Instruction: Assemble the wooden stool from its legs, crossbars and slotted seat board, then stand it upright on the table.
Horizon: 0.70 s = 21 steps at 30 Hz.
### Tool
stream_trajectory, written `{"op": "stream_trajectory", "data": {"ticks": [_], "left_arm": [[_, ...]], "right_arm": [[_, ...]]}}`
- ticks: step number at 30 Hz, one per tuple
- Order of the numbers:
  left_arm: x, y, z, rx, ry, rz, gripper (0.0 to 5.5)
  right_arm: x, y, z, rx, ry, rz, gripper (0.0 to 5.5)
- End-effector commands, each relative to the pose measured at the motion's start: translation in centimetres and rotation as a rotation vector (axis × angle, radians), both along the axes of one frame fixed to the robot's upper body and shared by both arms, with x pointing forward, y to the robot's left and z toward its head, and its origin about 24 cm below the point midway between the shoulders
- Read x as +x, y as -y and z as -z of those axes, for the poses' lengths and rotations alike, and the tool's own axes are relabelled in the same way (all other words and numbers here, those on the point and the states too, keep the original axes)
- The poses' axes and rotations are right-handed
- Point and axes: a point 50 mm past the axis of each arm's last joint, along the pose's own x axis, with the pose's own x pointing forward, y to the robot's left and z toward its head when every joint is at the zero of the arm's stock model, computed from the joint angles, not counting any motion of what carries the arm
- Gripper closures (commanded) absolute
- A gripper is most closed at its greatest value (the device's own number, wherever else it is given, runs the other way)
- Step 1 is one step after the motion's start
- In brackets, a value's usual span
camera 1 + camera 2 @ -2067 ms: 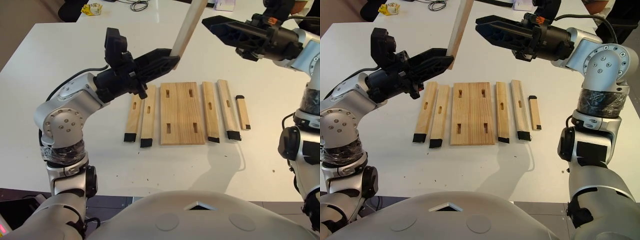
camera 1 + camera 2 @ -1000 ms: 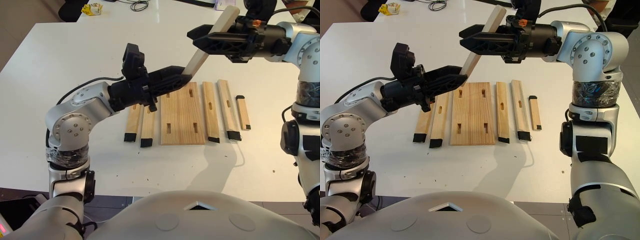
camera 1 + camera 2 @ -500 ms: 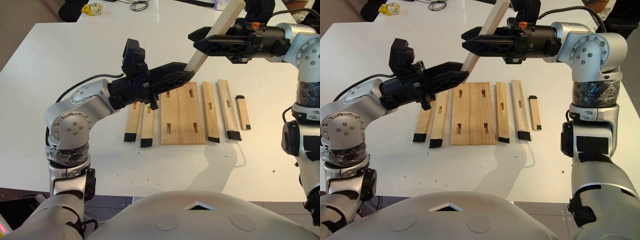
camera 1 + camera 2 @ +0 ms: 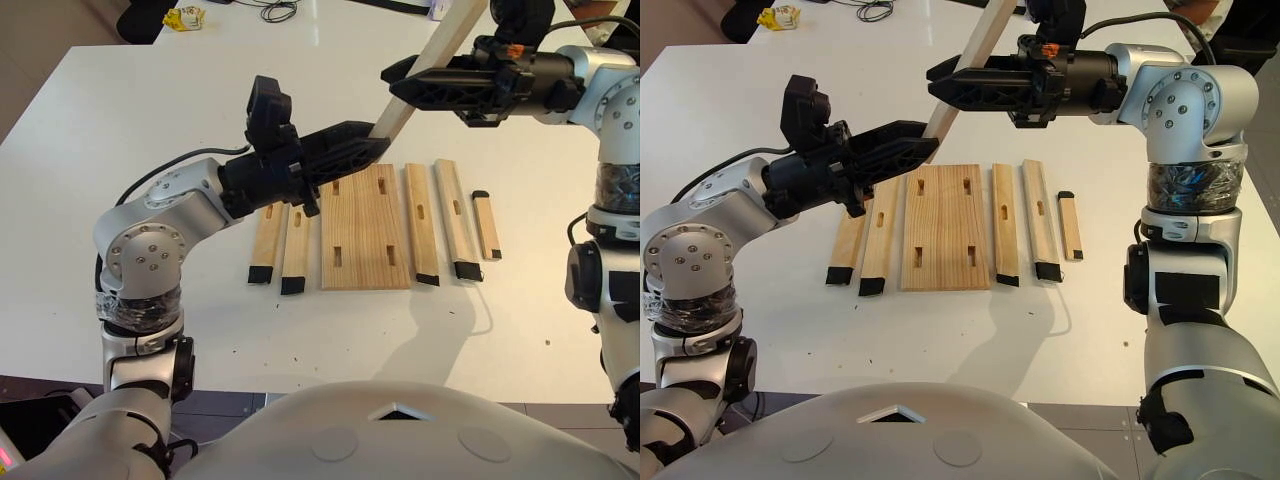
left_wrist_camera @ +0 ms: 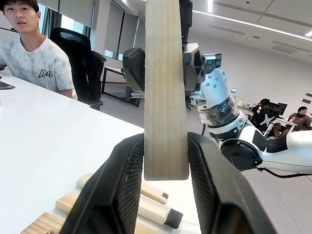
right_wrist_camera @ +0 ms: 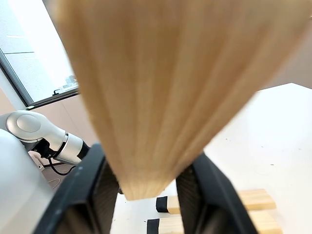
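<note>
Six flat wooden parts lie in a row on the white table (image 4: 150, 120), at the centre of the head view. The slotted seat board (image 4: 364, 228) sits in the middle with its four slots facing up. Just left of it are two left legs (image 4: 266, 235), side by side, their black-tipped ends toward the bottom of the frame and their far ends hidden under the left arm. Just right of the board are two right legs (image 4: 420, 225), each with one slot and a black tip. Near them, further right, lies a short crossbar (image 4: 486, 225).

Above this row, the left gripper (image 4: 375, 148) reaches in from the left of the frame. It is clenched on the lower end of a long wooden bar (image 4: 446, 40). In the left wrist view both black fingers (image 5: 122, 185) press the bar's flat sides.

The bar rises at a tilt toward the upper right and leaves the top edge of the frame, clear of the table.

Higher up it, the right gripper (image 4: 398, 82) comes in from the upper right. Its jaws flank the bar closely and seem to be grasping it.

At the upper left, on the far table edge, sits a small yellow object (image 4: 185, 17), too small to identify. Dark cables (image 4: 275, 10) lie beside it.
</note>
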Motion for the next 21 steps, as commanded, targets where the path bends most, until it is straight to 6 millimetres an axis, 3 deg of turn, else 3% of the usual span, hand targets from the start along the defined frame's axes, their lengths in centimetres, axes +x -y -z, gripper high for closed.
{"op": "stream_trajectory", "data": {"ticks": [1,15,16,21], "left_arm": [[-0.3,0.3,0.2,0.015,0.003,0.005,4.14],[0.0,-0.1,0.7,0.041,-0.023,-0.03,4.14],[0.0,0.0,0.8,0.04,-0.041,-0.025,3.78],[0.0,-0.2,1.5,0.081,-0.067,-0.046,3.0]], "right_arm": [[-0.2,-0.3,-0.8,-0.006,0.03,-0.015,4.15],[0.1,0.4,0.0,-0.067,0.053,0.022,4.16],[0.1,0.4,0.1,-0.071,0.056,0.023,4.16],[0.8,0.7,0.6,-0.099,0.078,0.078,4.16]]}}
